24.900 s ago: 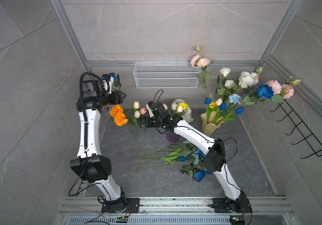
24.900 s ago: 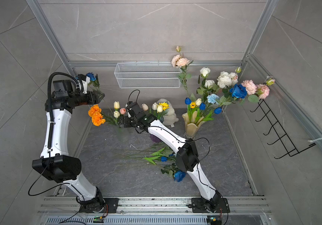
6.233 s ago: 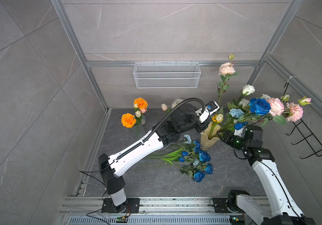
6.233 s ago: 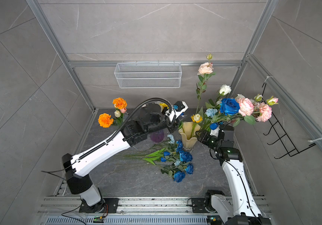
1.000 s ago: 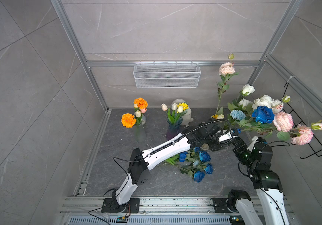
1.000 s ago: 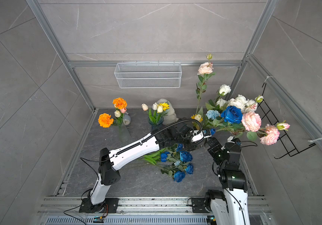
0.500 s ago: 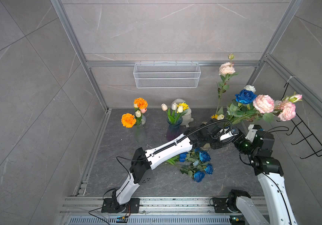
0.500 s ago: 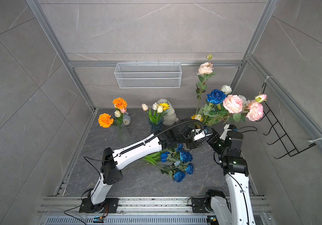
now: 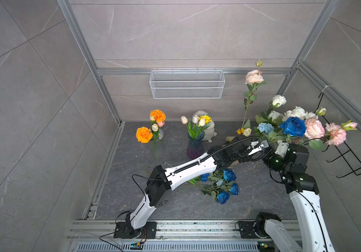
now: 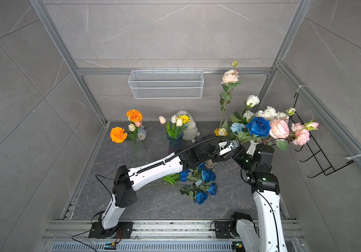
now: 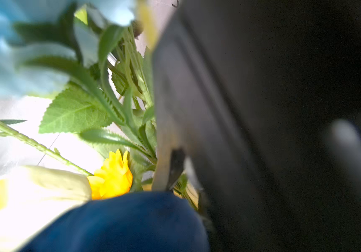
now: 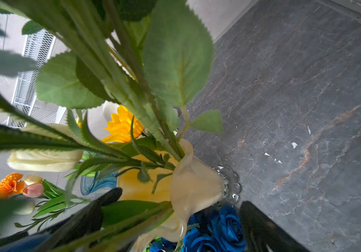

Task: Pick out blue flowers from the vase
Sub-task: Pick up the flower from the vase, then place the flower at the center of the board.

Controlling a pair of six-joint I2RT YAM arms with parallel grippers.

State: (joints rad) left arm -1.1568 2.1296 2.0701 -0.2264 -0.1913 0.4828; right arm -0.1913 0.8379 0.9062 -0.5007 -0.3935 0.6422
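Observation:
A cream vase (image 12: 195,181) holds mixed flowers, among them a deep-blue rose (image 9: 293,126) (image 10: 259,126) and a pale blue carnation (image 9: 264,127) (image 10: 237,127). My left gripper (image 9: 261,145) (image 10: 229,145) reaches into the stems just above the vase mouth. In the left wrist view a blurred dark-blue flower (image 11: 120,224) fills the spot at the jaws and hides them. My right gripper (image 9: 281,148) (image 12: 178,198) stands wide open on either side of the vase mouth and stems. Several blue flowers (image 9: 225,185) (image 10: 205,183) lie on the floor.
At the back stand a clear vase of orange marigolds (image 9: 156,144), a blue glass vase of tulips (image 9: 195,144) and a white plush toy (image 9: 208,131). A wire basket (image 9: 187,84) hangs on the back wall. A black rack (image 9: 350,152) is on the right wall beside the bouquet.
The bouquet has swung back down and to the right since half a second ago, and the pale blue carnation shows again. The right arm has hardly moved. The left gripper stays at the vase mouth.

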